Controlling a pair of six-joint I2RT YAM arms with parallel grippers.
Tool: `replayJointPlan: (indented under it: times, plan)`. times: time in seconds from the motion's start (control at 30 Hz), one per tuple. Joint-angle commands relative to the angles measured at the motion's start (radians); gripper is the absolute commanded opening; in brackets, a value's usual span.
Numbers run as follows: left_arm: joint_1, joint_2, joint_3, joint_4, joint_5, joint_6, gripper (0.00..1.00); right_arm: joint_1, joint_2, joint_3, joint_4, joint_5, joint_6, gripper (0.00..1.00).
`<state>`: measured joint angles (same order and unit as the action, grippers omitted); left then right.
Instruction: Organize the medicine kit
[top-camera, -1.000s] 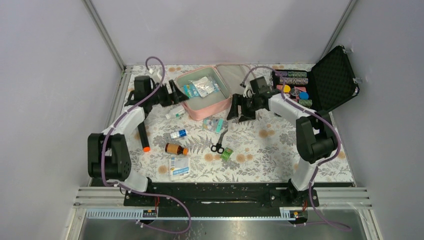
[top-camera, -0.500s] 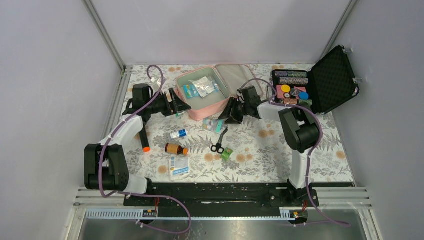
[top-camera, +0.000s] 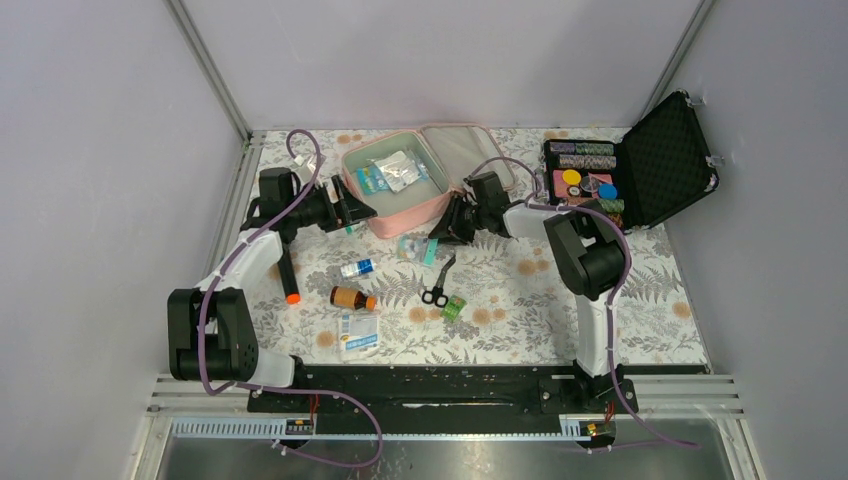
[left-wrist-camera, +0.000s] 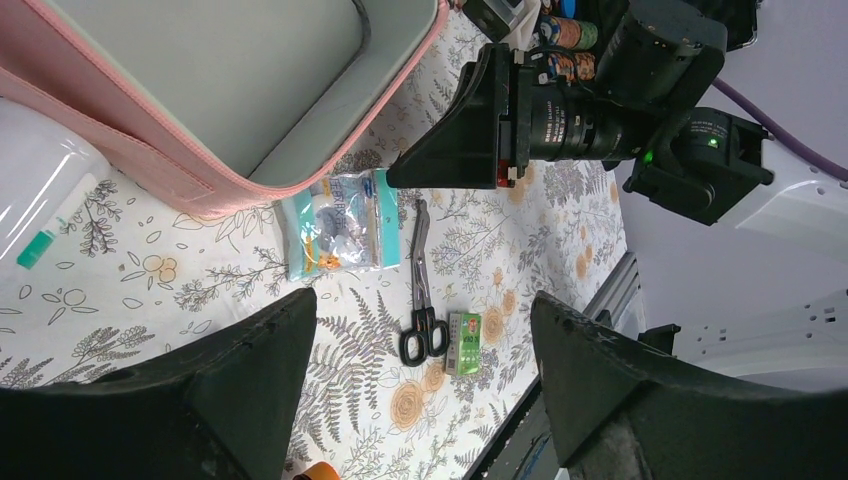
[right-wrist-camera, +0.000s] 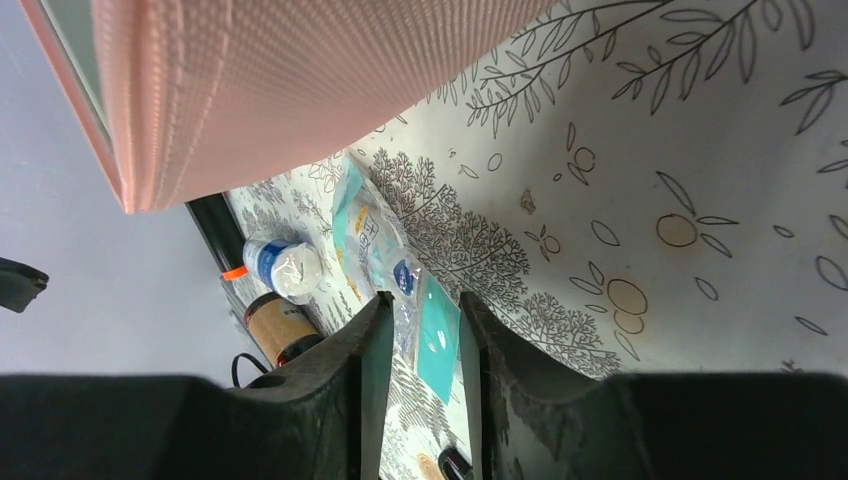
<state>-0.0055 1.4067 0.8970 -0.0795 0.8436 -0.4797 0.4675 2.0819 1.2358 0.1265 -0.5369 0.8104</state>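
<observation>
My left gripper (top-camera: 350, 207) hangs wide open and empty just beside the front left corner of the pink medicine kit (top-camera: 415, 212). The kit sits with its lid open at the far middle of the floral bench (top-camera: 530, 300). My right gripper (right-wrist-camera: 418, 305), jaws only a narrow slit apart, is low at the kit's front right corner over a clear sachet packet (right-wrist-camera: 385, 250). Whether it grips the packet I cannot tell.

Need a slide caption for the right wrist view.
Right pincer straddling a clear, teal-edged sachet on the floral table, beside the pink medicine kit.
</observation>
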Motion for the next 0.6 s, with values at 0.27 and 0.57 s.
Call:
replayJointPlan:
  times: [0.27,0.57]
  plan:
    - [0.004,-0.015,0.016,0.067,0.007,0.0,0.78,0.047,-0.004,-0.025,0.004,-0.024,-0.056,0.1]
    - [0.004,-0.005,-0.024,0.107,0.002,-0.006,0.78,0.048,-0.169,-0.127,-0.026,0.009,-0.182,0.0]
